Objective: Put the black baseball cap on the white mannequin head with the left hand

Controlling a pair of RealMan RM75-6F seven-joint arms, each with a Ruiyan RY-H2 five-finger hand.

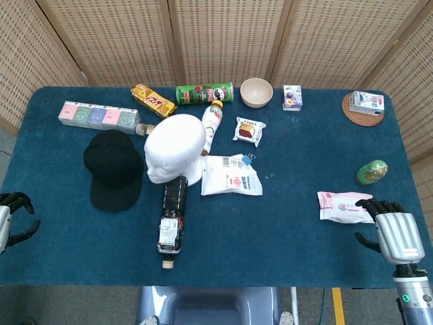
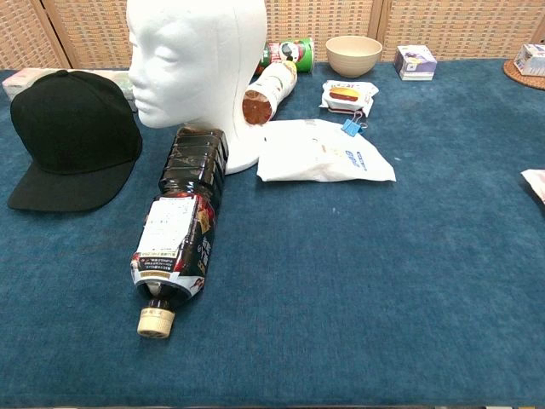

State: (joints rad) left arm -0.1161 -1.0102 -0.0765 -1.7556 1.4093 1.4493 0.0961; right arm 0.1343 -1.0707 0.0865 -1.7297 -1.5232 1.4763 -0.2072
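The black baseball cap (image 1: 112,169) (image 2: 72,139) lies flat on the blue table, its brim toward the front, just left of the white mannequin head (image 1: 174,149) (image 2: 197,64). The head stands upright and faces left, toward the cap. My left hand (image 1: 13,213) sits at the table's left front edge, well clear of the cap, fingers apart and holding nothing. My right hand (image 1: 392,227) rests at the right front edge, fingers spread and empty, beside a pink packet (image 1: 344,206). Neither hand shows in the chest view.
A dark drink bottle (image 1: 172,215) (image 2: 180,226) lies in front of the head. A white pouch (image 1: 230,176) lies to its right. Behind stand a chips can (image 1: 203,93), a bowl (image 1: 256,92), a tea box row (image 1: 99,115), snack packs and a green bottle (image 1: 371,172).
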